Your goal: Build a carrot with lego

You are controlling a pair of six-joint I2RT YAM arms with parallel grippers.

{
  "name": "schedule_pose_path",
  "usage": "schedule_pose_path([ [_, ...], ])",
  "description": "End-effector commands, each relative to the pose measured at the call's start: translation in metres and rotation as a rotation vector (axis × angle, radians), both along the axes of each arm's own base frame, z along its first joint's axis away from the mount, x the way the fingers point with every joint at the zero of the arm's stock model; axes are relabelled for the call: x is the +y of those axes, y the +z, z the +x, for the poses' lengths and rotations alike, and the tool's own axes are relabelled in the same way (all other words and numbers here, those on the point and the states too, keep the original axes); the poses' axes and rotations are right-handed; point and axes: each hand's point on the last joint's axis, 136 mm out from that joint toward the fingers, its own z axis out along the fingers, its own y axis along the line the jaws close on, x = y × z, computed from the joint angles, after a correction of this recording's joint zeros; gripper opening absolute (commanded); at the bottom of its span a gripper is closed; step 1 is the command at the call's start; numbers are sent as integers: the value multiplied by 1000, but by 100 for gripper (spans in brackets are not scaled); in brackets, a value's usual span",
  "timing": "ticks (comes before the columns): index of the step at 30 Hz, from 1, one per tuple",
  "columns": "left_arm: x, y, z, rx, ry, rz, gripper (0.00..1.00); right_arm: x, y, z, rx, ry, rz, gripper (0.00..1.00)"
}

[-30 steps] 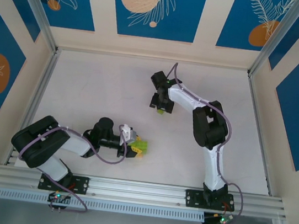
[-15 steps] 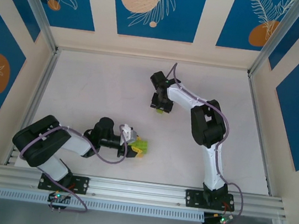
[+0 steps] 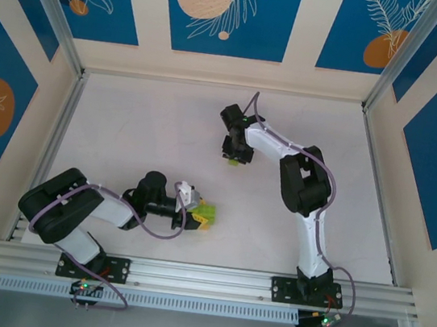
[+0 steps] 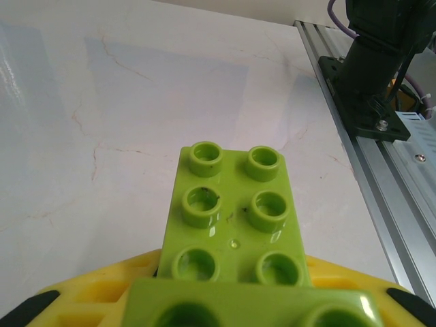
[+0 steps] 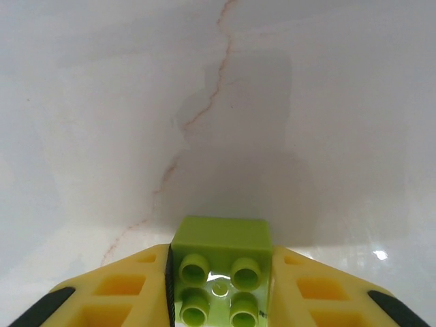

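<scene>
My left gripper (image 3: 201,214) hovers low over the near middle of the white table (image 3: 142,128), shut on the carrot, here a stack of joined lime-green lego. In the left wrist view a long studded brick (image 4: 231,204) juts forward between my yellow fingers (image 4: 88,296), with a second green brick (image 4: 252,306) stacked on its near end. Farther back, my right gripper (image 3: 236,153) points down at the table. Its yellow fingers (image 5: 116,293) press both sides of a square lime-green brick (image 5: 221,238) resting on the table.
The right arm's black base (image 4: 378,75) and the aluminium rail (image 4: 388,184) run along the table's near edge. Upright frame posts (image 3: 61,36) and patterned walls close in the back and sides. Open tabletop lies between the two grippers.
The right gripper's jaws have closed onto the square green brick, and that arm has barely shifted. The left gripper and its stack have stayed put.
</scene>
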Motion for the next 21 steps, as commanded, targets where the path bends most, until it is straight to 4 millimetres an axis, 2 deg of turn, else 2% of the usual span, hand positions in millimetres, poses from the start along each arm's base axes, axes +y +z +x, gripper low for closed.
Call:
schedule_pose_path([
  [1,-2,1,0,-13,-33,-6,42,-9,28,-11,-33,24,-8,32],
  [5,-2,1,-1,-13,-37,-8,41,-15,48,-31,-47,59,-21,29],
  [8,-2,2,-1,-12,-39,-9,40,-14,65,-54,-43,123,-15,29],
  [12,-2,2,-2,-11,-41,-10,39,-6,85,-91,-29,216,-26,29],
  [17,-2,3,-3,-14,-44,-13,38,10,104,-136,5,280,59,29],
  [21,-2,3,-3,-12,-43,-12,37,21,113,-162,35,317,84,29],
])
